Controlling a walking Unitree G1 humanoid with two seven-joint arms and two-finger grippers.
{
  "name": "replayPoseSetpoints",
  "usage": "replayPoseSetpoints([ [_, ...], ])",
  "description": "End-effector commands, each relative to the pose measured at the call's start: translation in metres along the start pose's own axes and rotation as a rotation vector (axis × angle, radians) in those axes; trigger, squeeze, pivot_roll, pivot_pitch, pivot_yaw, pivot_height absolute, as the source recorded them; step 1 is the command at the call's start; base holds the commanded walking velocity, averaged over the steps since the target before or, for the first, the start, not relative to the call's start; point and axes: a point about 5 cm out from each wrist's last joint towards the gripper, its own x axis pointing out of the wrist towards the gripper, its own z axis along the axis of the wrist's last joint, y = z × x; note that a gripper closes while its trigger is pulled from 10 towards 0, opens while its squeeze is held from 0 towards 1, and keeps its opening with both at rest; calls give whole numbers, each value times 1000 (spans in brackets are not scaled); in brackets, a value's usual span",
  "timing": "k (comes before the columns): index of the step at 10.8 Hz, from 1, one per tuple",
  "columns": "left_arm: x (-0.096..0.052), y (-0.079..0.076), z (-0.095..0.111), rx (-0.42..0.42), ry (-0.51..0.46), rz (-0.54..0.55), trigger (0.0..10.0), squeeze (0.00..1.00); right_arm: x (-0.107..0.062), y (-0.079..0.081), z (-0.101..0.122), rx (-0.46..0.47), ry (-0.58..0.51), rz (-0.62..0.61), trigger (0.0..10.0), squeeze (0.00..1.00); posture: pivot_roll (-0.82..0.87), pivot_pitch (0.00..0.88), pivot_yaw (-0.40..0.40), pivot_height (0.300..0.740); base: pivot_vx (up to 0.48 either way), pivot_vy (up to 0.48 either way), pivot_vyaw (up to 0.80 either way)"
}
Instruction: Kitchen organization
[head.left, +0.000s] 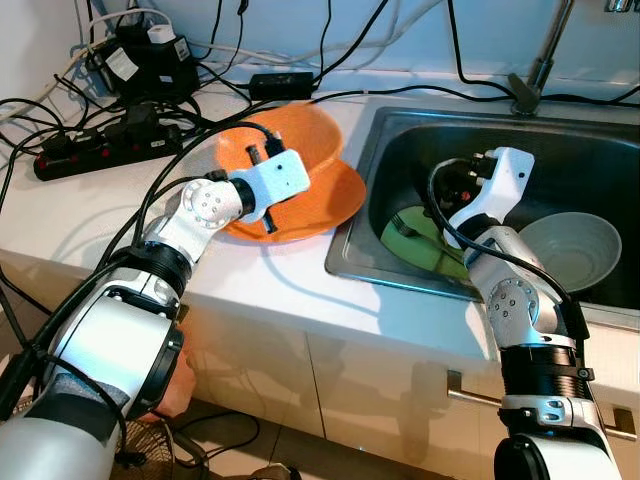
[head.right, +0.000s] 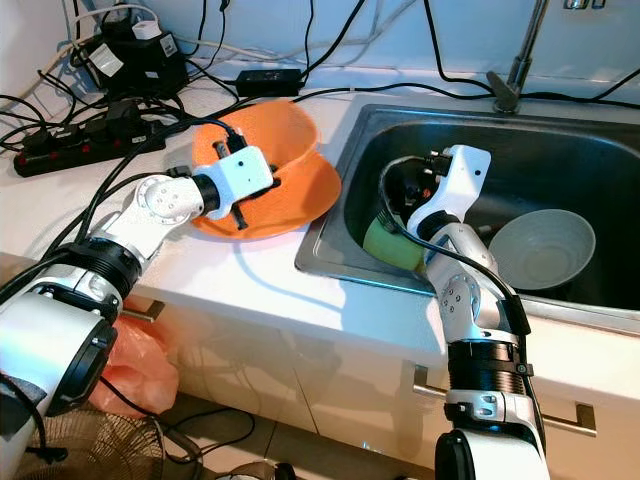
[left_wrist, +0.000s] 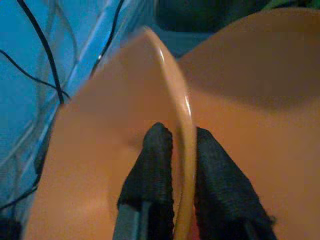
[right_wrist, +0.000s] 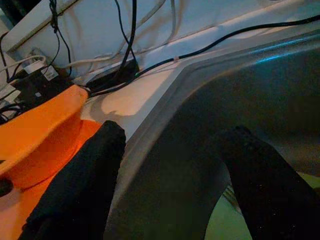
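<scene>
My left gripper (left_wrist: 181, 137) is shut on the rim of an orange bowl (head.left: 300, 135), one finger inside and one outside. The bowl is tilted over an orange plate (head.left: 340, 200) on the white counter, just left of the sink. My right gripper (right_wrist: 170, 165) hangs open above the sink (head.left: 400, 130) near its left wall, with nothing between its fingers. Below it a green plate (head.left: 420, 245) lies on the sink floor. A pale grey bowl (head.left: 570, 250) sits upright to the right of the green plate.
A black power strip (head.left: 100, 150), adapters and several cables crowd the back left of the counter (head.left: 110, 230). The faucet (head.left: 535, 65) rises behind the sink. Cabinet fronts with a handle (head.left: 470, 390) lie below the counter edge.
</scene>
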Motion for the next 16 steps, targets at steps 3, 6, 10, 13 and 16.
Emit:
replayPoseSetpoints([
  [3, -1, -11, -2, 196, -19, 21, 0, 0, 2, -3, 2, 18, -3, -10, 10000, 0, 83, 61, 110, 740, 0, 0, 0],
  [6, -1, -8, -3, 171, -12, 63, 0, 0, 2, -5, 1, 31, 3, -13, 10000, 0, 82, 62, 109, 740, 0, 0, 0],
  [10, -4, 1, 12, 268, -122, 136, 0, 0, 2, -5, 1, 56, 2, -11, 10000, 0, 86, 62, 111, 740, 0, 0, 0],
  [13, -6, -24, 21, 500, -286, 149, 0, 0, 5, -9, 16, 130, -38, 1, 10000, 0, 89, 63, 111, 740, 0, 0, 0],
  [16, -6, -49, 11, 648, -310, 52, 0, 0, 5, -6, 57, 181, -149, 132, 10000, 0, 87, 62, 110, 740, 0, 0, 0],
])
